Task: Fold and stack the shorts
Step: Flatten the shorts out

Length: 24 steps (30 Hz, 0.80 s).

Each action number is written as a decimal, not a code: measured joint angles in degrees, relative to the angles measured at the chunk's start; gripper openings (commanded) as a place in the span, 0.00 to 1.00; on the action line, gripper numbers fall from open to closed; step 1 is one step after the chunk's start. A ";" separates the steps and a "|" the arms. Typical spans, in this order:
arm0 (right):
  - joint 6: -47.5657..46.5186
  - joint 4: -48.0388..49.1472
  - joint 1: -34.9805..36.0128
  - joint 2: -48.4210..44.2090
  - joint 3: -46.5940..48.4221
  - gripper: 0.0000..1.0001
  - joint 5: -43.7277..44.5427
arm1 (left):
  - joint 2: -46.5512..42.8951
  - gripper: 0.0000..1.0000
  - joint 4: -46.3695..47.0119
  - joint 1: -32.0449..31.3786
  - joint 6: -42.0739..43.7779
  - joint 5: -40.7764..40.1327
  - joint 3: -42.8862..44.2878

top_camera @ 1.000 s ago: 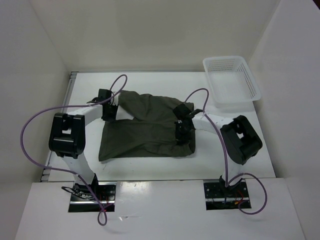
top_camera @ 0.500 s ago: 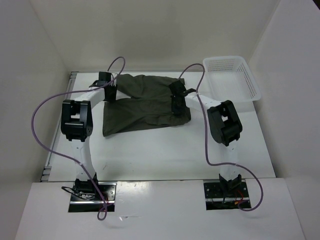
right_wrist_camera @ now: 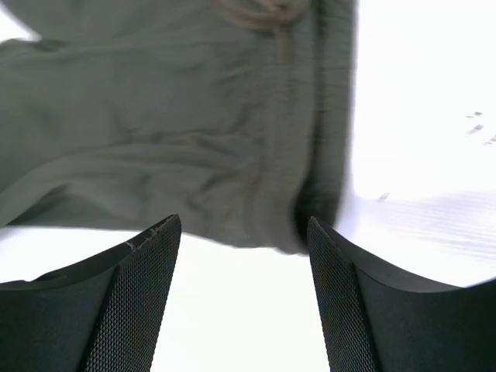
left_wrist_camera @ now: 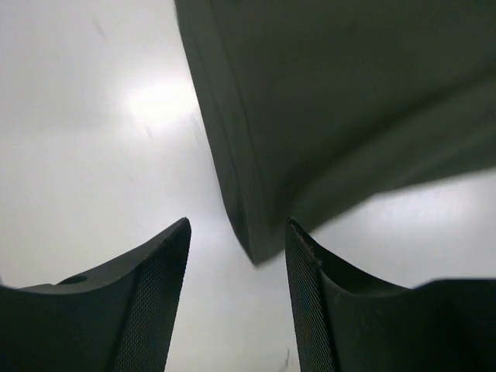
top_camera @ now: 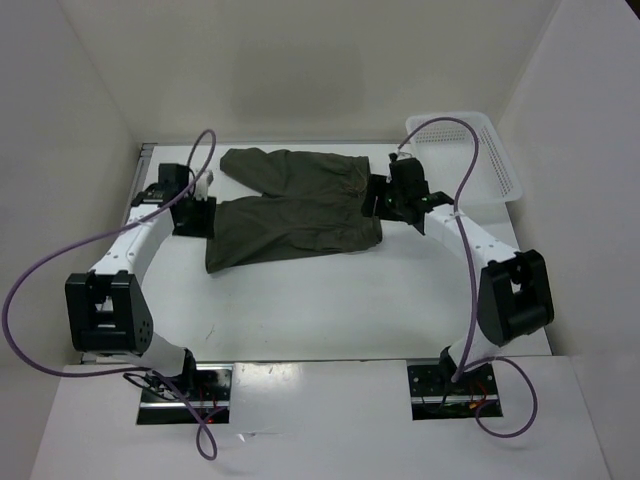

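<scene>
The dark olive shorts [top_camera: 290,205] lie flat on the white table, both legs pointing left and the waistband to the right. My left gripper [top_camera: 205,216] is open just left of the near leg's hem. In the left wrist view that hem corner [left_wrist_camera: 260,244] lies between the open gripper [left_wrist_camera: 236,232], untouched. My right gripper [top_camera: 374,200] is open at the waistband end. In the right wrist view the gathered waistband [right_wrist_camera: 310,155] and drawstring [right_wrist_camera: 263,12] lie just beyond the open gripper [right_wrist_camera: 242,225], with only bare table between its fingers.
A white lattice basket [top_camera: 500,165] stands at the far right corner, close behind the right arm. White walls enclose the table on three sides. Purple cables loop above both arms.
Both grippers carried the shorts toward the far side, then opened and let go. The arms have swung outward, left arm to the left, right arm to the right.
</scene>
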 measured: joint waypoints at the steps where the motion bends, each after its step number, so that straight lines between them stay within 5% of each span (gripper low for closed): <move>1: -0.24 0.59 -0.98 0.94 -0.50 0.72 -0.70 | -1.14 0.59 -1.88 0.00 0.00 0.20 -2.80; 6: -2.21 0.87 -2.73 8.13 -1.97 0.74 -4.90 | -1.49 0.61 -8.33 -0.09 0.00 2.29 -11.52; 15: -4.13 1.79 -2.95 11.58 -2.01 0.75 -9.86 | -0.92 0.61 -7.39 -0.37 -0.02 5.92 -13.75; 24: -4.39 3.34 -3.02 12.96 -3.28 0.55 -11.87 | 4.37 0.26 -4.44 -0.42 -0.02 6.36 -13.77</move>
